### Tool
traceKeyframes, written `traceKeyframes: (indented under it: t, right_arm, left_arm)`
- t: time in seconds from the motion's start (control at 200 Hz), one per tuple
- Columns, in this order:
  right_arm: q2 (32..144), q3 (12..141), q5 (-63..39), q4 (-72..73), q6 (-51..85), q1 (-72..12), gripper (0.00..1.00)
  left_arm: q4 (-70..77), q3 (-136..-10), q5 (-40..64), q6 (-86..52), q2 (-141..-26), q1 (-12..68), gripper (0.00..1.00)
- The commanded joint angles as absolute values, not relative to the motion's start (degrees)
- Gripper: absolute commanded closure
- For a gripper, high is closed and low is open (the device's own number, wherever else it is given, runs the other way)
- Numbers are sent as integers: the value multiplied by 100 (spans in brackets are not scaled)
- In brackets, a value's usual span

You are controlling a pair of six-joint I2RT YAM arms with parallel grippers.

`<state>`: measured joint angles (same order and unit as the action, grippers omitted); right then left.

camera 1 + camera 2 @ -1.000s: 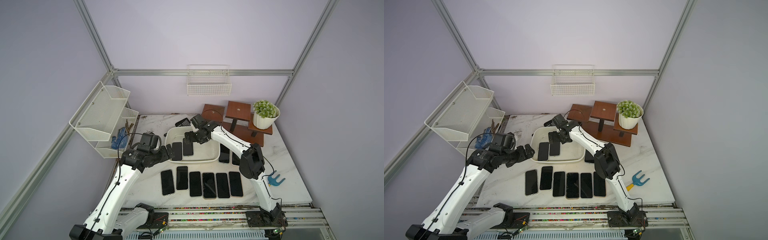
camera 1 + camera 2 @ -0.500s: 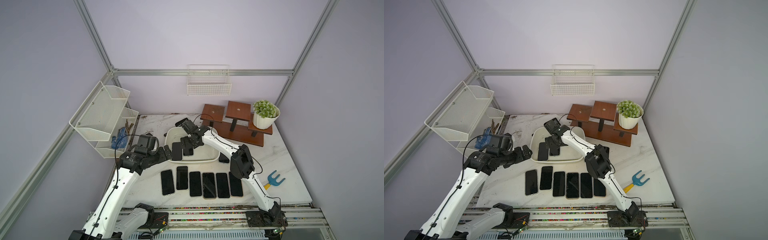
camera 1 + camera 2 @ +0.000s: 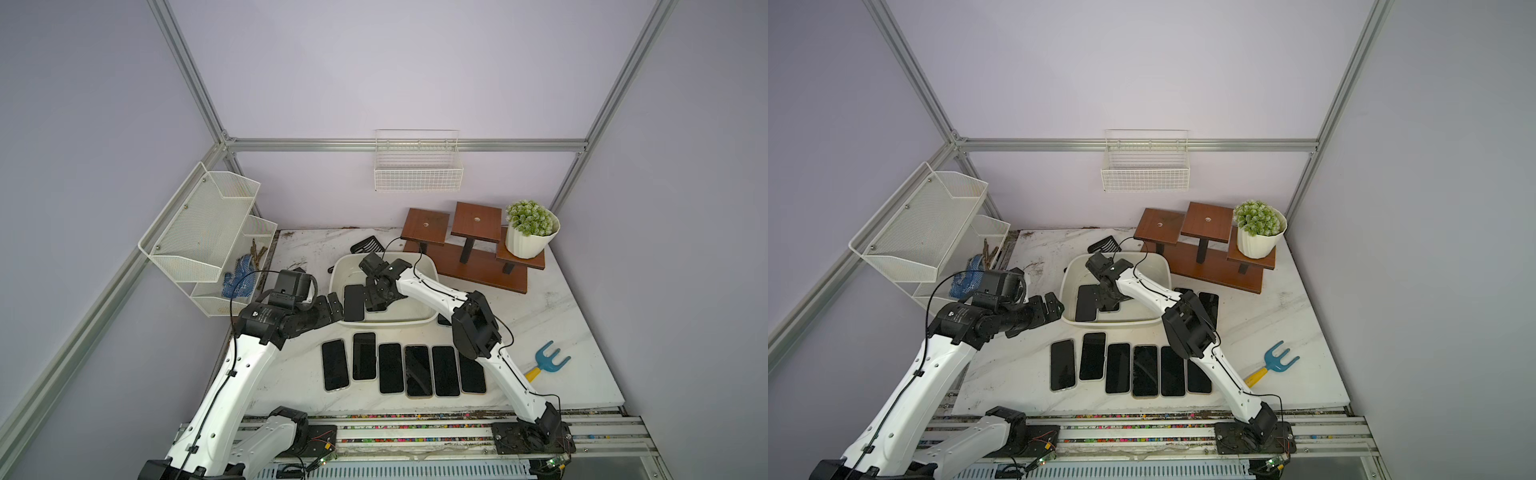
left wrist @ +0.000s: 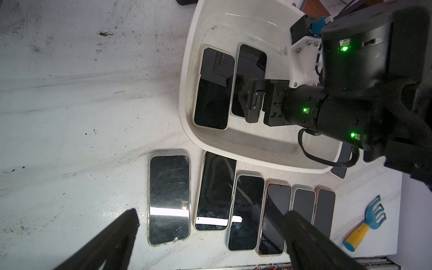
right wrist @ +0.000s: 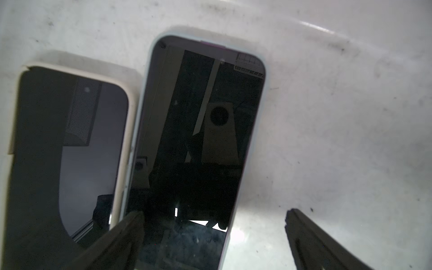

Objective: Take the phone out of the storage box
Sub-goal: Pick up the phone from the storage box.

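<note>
White box (image 3: 399, 321) takes right arm bent down into it, right gripper (image 5: 214, 216) fingers apart over phone (image 5: 198, 140). Left arm stretches forward, left gripper (image 4: 211, 214) beside box, fingers apart.

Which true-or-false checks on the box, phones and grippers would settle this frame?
1. Two phones lie in the storage box. True.
2. The right gripper is shut on a phone. False: it is open over the blue-cased phone, holding nothing.
3. A row of six phones lies on the table before the box. True.
4. The left gripper is inside the box. False: it is open, outside the rim.
5. The potted plant stands on the table. False: it stands on the wooden stand.
</note>
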<state>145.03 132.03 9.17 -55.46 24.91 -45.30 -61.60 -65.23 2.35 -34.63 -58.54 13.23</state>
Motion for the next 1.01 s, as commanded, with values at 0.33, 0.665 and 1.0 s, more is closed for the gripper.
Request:
traceKeyframes:
  t: [0.33,0.665,1.0]
  right_arm:
    - [14725,13292,305,-5154,2567,-4544,0]
    - [15186,13646,819,-5917,2185,-4544,0]
    - [14737,12761,2053,-6488,2142,-4038,0]
  left_arm:
    - [-6263,-6539,299,-3297,-5784,1276,0]
    - [-6297,-6523,290,-3243,-5826,1266,0]
    - [-6178,-6517,305,-3234,-5958,1265,0]
